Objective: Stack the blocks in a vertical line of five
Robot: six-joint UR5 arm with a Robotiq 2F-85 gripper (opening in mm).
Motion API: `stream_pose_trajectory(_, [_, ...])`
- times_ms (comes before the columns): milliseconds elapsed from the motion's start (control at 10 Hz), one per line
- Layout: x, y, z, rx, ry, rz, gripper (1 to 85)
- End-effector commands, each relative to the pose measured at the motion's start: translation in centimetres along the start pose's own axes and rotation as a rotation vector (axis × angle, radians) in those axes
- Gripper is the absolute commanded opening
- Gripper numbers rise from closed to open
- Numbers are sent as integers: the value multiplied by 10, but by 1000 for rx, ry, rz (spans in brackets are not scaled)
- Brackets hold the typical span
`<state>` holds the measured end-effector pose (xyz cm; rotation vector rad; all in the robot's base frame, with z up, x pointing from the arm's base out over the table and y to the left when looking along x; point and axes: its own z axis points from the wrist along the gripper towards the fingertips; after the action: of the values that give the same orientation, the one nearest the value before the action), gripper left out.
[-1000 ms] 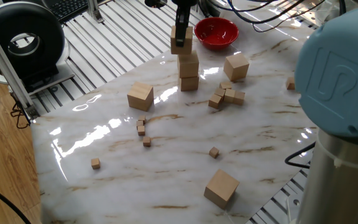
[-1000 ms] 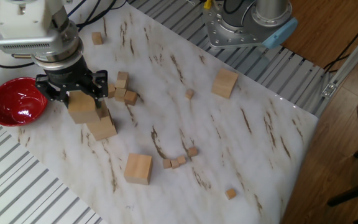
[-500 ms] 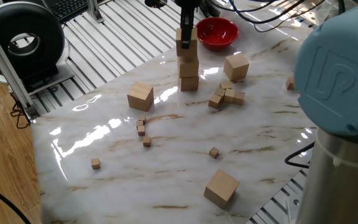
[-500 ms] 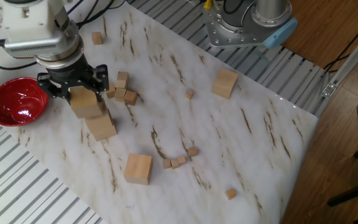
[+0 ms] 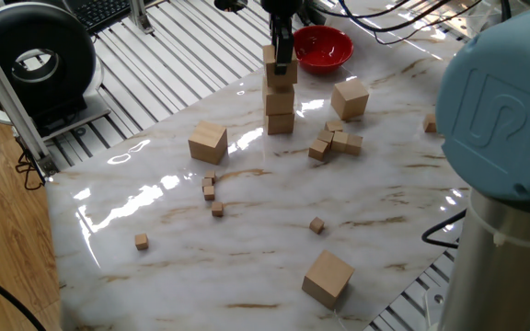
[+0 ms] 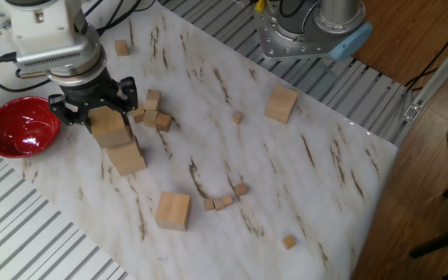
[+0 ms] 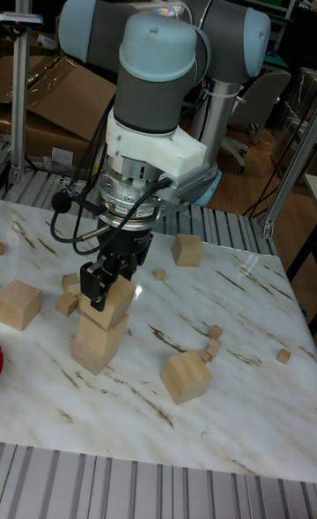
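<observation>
Wood on pale marble is what I am working with. Furthest left of the large blocks sits the left block (image 5: 208,142), close to some tiny cubes, one of three large cubes I judge are waiting their turn.

Next comes the stack (image 5: 280,110), two blocks squared one above the other. The top block (image 7: 120,300) rests on them as the third. The tool (image 7: 109,279) comes straight down over it, with its fingers closed against opposite faces of that block. I read this as the placing step: I grip from above so the sides stay free and the cube can sit flat. In the tall view the top block looks turned a little against the one beneath, so I would check that before letting go.

Just behind the stack is the red bowl (image 5: 320,46), not part of the job. The near block (image 5: 328,278) lies at the front edge. The tiny cubes (image 5: 336,141) cluster beside the stack, close enough to mind on the next approach. The right block (image 5: 350,98) stands beyond them. Three of five are up.
</observation>
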<state>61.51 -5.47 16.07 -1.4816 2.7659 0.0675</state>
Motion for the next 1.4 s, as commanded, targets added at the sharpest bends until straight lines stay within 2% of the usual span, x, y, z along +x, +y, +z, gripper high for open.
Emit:
stream_pose_trajectory(0, [-11,0,0,-1,-38,-33,323])
stream_pose_trajectory(400, [-16,-3,1,4,-49,-67,333])
stream_pose_trajectory(700, [-5,-4,2,5,-25,-58,333])
stream_pose_trajectory(900, [-4,2,5,-13,-41,-41,333])
stream_pose_trajectory(1300, [2,3,8,-10,-41,-41,333])
